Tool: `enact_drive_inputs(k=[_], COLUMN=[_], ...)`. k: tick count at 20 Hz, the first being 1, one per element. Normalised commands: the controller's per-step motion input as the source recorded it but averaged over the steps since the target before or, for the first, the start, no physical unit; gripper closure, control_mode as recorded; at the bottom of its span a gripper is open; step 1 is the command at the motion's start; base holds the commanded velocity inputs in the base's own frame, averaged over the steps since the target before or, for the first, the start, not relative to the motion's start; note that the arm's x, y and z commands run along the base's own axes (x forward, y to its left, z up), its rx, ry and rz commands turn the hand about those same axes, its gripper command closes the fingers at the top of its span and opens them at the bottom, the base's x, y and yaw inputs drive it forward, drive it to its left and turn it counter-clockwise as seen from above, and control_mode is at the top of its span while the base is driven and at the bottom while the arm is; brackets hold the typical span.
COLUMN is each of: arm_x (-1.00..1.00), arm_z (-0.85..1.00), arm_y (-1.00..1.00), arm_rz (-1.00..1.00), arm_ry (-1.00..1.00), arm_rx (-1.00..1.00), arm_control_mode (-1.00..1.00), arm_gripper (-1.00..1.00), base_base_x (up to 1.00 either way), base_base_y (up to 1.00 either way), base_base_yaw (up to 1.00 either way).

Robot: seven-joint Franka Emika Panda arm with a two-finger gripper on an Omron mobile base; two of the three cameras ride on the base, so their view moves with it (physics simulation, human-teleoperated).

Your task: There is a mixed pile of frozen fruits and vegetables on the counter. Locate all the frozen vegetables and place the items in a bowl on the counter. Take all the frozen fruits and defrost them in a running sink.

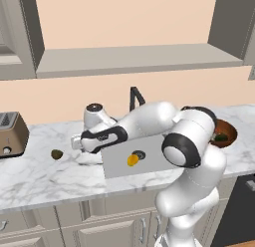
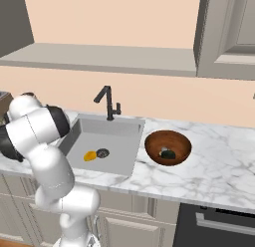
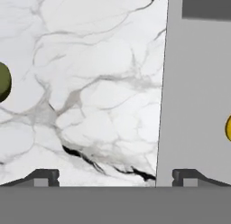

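No readable writing or brand mark is showing on anything here. The white marble surface with grey veins (image 1: pixel 45 174) is running across the middle of the left base view, and the small olive-green roundish fruit (image 1: pixel 57 154) is lying on it at the left centre, well apart from the grey rectangular recessed sink (image 1: pixel 149 159). In the hand view that same olive fruit (image 3: pixel 3 81) is peeking in at the left edge. The orange-yellow oval fruit (image 1: pixel 132 160) is sitting on the sink floor just beside the round drain (image 1: pixel 138 154), with the thin black angular faucet (image 2: pixel 107 102) standing behind the basin. In the right base view the wide reddish-brown wooden-looking bowl (image 2: pixel 152 141) is resting on the surface right of the sink, and the dark green roundish item (image 2: pixel 168 154) is lying inside it; a paler item beside it is too small to tell. The robot's jaws (image 3: pixel 115 177) are standing wide apart over the marble at the sink's edge, holding nothing. A brown toaster (image 1: pixel 11 134) is sitting at the far left.
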Motion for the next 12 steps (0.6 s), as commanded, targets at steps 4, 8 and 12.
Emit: enact_drive_inputs(k=[4,8,12], arm_x=[-0.08,-0.12,0.07], arm_z=[0.00,-0.01,0.00], arm_y=[0.73,0.73,0.51], arm_rz=[0.20,0.22,0.19], arm_ry=[-0.03,0.00,0.06], arm_rx=[0.00,-0.06,-0.09], arm_control_mode=[-1.00,-1.00,-1.00], arm_gripper=[-1.00,-1.00,-1.00], base_base_x=[0.00,0.00,0.00], base_base_y=[0.00,0.00,0.00], base_base_yaw=[0.00,0.00,0.00])
